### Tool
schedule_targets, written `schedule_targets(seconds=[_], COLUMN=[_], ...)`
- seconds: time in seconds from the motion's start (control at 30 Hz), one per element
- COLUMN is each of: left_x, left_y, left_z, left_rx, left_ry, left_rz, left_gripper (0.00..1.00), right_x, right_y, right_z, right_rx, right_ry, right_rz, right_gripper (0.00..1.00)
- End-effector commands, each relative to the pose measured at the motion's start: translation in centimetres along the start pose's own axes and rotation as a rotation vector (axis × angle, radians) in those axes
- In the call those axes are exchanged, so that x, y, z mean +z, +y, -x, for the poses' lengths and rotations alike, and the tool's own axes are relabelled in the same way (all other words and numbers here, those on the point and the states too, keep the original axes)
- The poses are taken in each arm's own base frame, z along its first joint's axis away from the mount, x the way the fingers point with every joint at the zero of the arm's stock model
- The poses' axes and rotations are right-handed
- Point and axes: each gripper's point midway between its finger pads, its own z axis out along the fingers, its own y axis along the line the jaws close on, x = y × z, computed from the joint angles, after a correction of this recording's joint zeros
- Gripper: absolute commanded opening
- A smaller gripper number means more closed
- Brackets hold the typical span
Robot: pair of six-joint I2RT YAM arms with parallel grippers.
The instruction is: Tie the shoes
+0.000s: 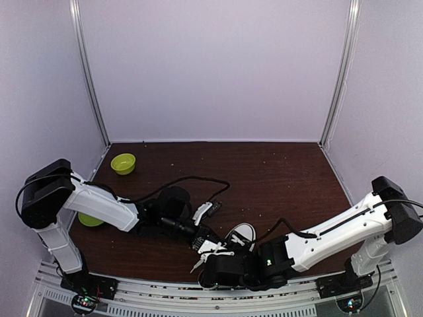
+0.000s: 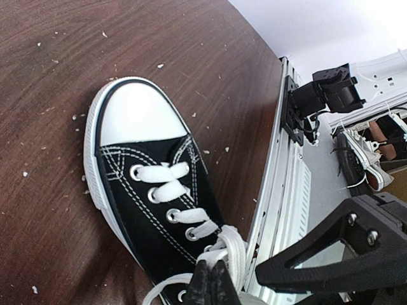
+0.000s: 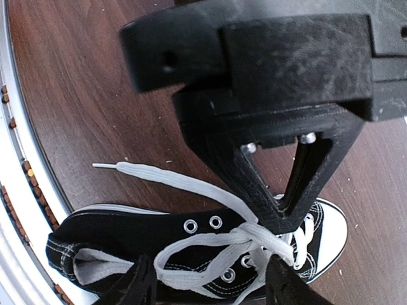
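The black canvas sneaker point(image 2: 146, 210), with its smooth, rounded white rubber toe cap point(image 2: 137, 117), lay on the dark wood-grain desk point(image 2: 95, 38) near the front edge, between the 2 arms. The left gripper point(image 2: 210, 276) had its slim black jaws pressed together on the flat woven white laces point(image 3: 191, 184). The right gripper point(image 3: 210, 286) held its jaws spread, straddling the laces.

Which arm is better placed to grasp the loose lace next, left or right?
Probably right. The right gripper is open over the shoe, the laces between its fingers. The left gripper is shut on the laces at their crossing.
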Motion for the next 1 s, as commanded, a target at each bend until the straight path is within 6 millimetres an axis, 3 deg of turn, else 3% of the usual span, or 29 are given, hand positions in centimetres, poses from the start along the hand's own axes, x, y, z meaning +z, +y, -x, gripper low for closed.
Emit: schedule_targets(seconds=[0.0, 0.2, 0.33, 0.4, 0.53, 0.57, 0.97], left_x=[0.2, 0.4, 0.4, 0.4, 0.3, 0.3, -0.1], left_y=[-0.5, -0.5, -0.6, -0.5, -0.2, -0.1, 2.5], left_z=[0.8, 0.9, 1.0, 0.9, 1.0, 1.0, 1.0], left_rx=[0.013, 0.012, 0.014, 0.012, 0.009, 0.006, -0.050], left_ry=[-0.019, -0.019, -0.019, -0.018, -0.028, -0.029, -0.043], left_rz=[-0.026, -0.029, -0.033, -0.031, -0.013, -0.007, 0.116], left_gripper=[0.00, 0.00, 0.00, 0.00, 0.00, 0.00, 0.00], right_x=[-0.1, 0.2, 0.6, 0.7, 0.6, 0.6, -0.6], right_y=[-0.2, 0.4, 0.5, 0.4, -0.8, -1.1, -2.4], right_z=[1.2, 1.6, 1.6, 1.6, 1.5, 1.4, -0.3], right_rx=[-0.008, -0.024, -0.038, -0.035, -0.002, 0.014, 0.287], right_ry=[-0.035, -0.043, -0.037, -0.034, -0.035, -0.039, -0.098], right_rz=[-0.029, -0.016, -0.026, -0.035, -0.075, -0.074, 0.156], right_gripper=[0.56, 0.53, 0.46, 0.36, 0.03, 0.00, 0.00])
